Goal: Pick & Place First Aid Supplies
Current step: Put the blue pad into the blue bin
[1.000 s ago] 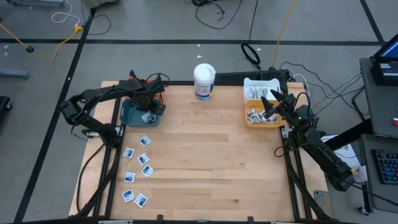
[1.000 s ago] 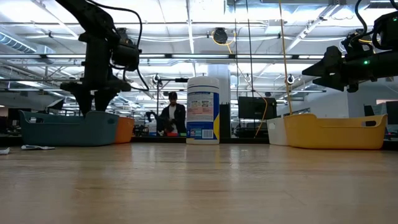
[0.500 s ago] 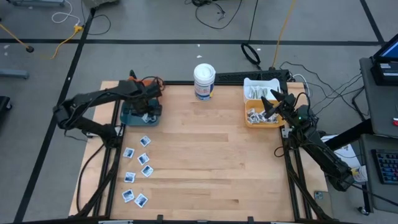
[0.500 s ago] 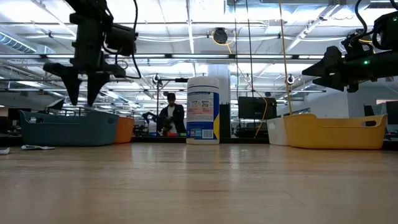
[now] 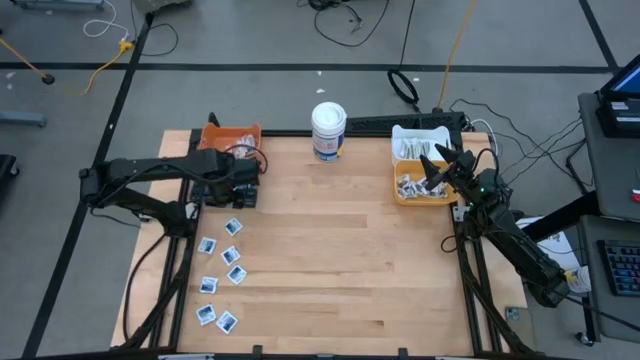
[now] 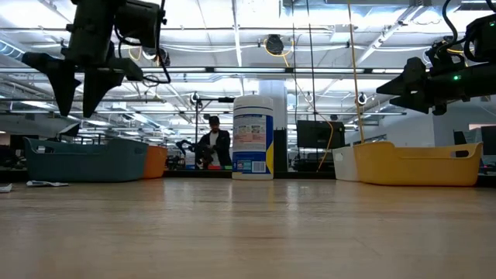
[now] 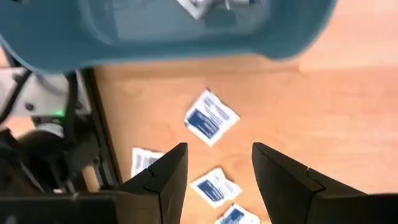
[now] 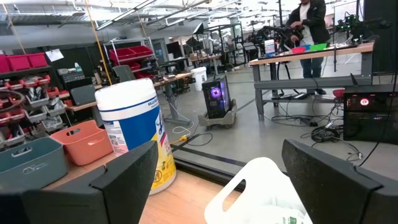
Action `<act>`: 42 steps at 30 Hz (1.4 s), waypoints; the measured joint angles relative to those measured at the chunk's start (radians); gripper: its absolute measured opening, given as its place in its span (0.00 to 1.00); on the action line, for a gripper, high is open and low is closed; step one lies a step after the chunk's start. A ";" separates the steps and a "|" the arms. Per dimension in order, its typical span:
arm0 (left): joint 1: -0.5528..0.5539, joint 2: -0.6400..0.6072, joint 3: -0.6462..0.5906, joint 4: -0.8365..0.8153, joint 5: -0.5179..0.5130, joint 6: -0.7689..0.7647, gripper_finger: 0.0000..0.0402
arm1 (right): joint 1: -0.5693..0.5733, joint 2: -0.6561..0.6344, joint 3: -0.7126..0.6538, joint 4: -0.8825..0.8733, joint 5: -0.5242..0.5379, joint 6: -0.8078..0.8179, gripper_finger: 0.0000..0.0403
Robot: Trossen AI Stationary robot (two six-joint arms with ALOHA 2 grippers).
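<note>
Several square white-and-blue sachets (image 5: 230, 254) lie flat on the table's left side, also visible in the left wrist view (image 7: 211, 117). My left gripper (image 6: 77, 91) (image 5: 235, 187) hangs open and empty, fingers pointing down, high above the near edge of the teal bin (image 6: 85, 159) (image 7: 168, 28). At least one sachet (image 7: 198, 6) lies inside that bin. My right gripper (image 5: 437, 165) (image 8: 219, 149) waits open and empty above the yellow bin (image 5: 420, 187), which holds whitish wrapped strips (image 5: 412, 185).
A tall white tub with a blue label (image 5: 328, 130) stands at the far edge's middle. An orange bin (image 5: 232, 135) sits behind the teal one, and a white bin (image 5: 415, 140) behind the yellow one. Bare wood spans the table's middle and near right. A person (image 6: 213, 147) stands far behind the table.
My left gripper has risen from inside the teal bin to well above it and moved toward the table's near edge, carrying nothing. The right arm has kept still, and the sachets on the table have not moved.
</note>
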 joint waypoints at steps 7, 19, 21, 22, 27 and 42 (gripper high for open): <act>-0.122 0.014 -0.051 0.052 0.033 -0.103 0.45 | 0.000 0.000 0.000 0.000 0.000 0.000 0.84; -0.223 0.017 -0.251 0.264 0.025 -0.199 0.45 | 0.000 0.000 0.000 0.000 0.000 0.000 0.84; -0.236 0.017 -0.290 0.322 0.024 -0.213 0.45 | 0.000 0.000 0.000 0.000 0.000 0.000 0.84; -0.243 0.017 -0.309 0.348 0.024 -0.214 0.45 | 0.000 0.000 0.000 0.000 0.000 0.000 0.84; -0.259 0.017 -0.417 0.498 0.018 -0.216 0.45 | 0.000 0.000 0.000 0.000 0.000 0.000 0.84; -0.299 0.014 -0.483 0.595 -0.049 -0.179 0.42 | 0.000 0.000 0.000 0.000 0.000 0.000 0.84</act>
